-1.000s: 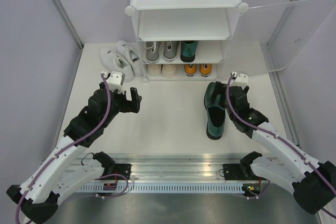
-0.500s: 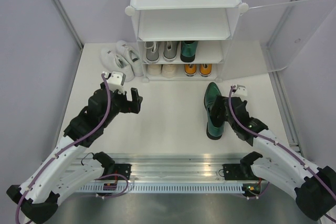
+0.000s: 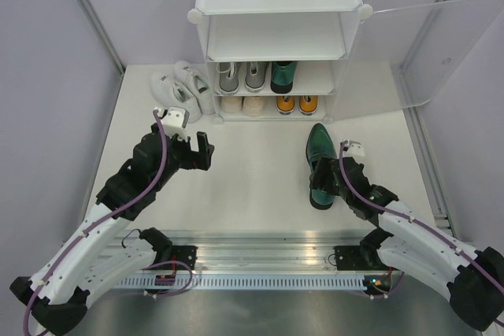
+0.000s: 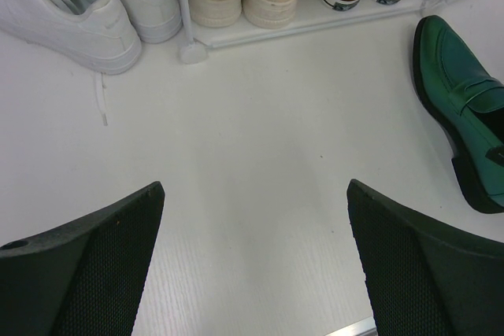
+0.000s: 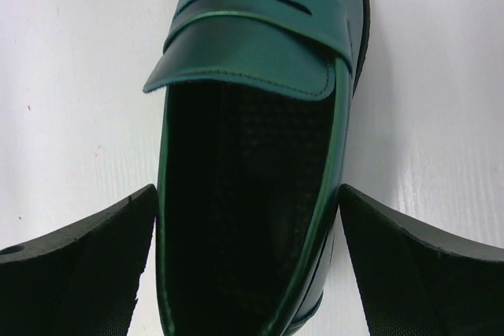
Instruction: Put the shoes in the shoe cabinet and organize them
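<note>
Green loafer is lying on the table directly under my right gripper, with its heel end nearest me and its toe pointing toward the cabinet. My right jaws are standing wide apart, one finger on either side of the shoe's opening, and as far as I can tell they are not touching it. To do this well, I judge I should be coming straight down and closing across the sides of the collar behind the strap. The glossy upper looks slippery, so I should be lifting it level.

My left gripper is hanging just as wide over bare table, holding nothing. Beyond it the white sneakers are sitting outside, beside the unit's left post. Farthest off, the shoe cabinet is holding the cream pair and orange pair low down. Above them are the grey pair and the other green shoe, and there seems to be room on its right.
</note>
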You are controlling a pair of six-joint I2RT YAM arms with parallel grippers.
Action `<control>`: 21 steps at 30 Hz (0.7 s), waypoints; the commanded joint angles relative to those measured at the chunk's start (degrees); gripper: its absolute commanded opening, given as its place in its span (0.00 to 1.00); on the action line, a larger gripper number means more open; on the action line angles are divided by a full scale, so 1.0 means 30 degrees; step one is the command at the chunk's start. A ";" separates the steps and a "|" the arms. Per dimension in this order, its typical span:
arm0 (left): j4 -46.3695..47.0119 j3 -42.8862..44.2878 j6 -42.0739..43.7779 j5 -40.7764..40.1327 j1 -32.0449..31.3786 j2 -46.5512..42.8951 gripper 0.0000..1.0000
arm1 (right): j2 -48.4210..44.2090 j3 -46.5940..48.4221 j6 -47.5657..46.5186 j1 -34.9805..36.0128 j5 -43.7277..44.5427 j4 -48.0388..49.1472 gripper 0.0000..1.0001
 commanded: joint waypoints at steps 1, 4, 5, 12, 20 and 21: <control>0.0365 0.0023 0.0596 0.0410 0.0000 0.0013 0.99 | 0.0103 -0.0341 0.0825 0.0583 0.0414 0.0274 0.98; 0.0365 0.0023 0.0596 0.0469 0.0000 0.0072 1.00 | 0.0601 -0.0371 0.1350 0.1460 0.1321 0.0215 0.98; 0.0394 0.0023 0.0596 0.0498 0.0000 0.0043 0.99 | 0.0689 -0.0342 0.1469 0.2043 0.1614 0.0244 0.98; 0.0395 0.0023 0.0538 0.0762 0.0000 0.0101 0.99 | 0.2590 -0.0399 0.2641 0.3279 0.4631 0.0243 0.98; 0.0395 0.0023 0.0566 0.0967 -0.0030 0.0159 1.00 | 0.4027 -0.0020 0.3345 0.3338 0.6217 0.0478 0.98; 0.0395 0.0023 0.0538 0.0996 -0.0030 0.0160 0.99 | 0.4233 0.0096 0.3345 0.3338 0.6130 0.0537 0.98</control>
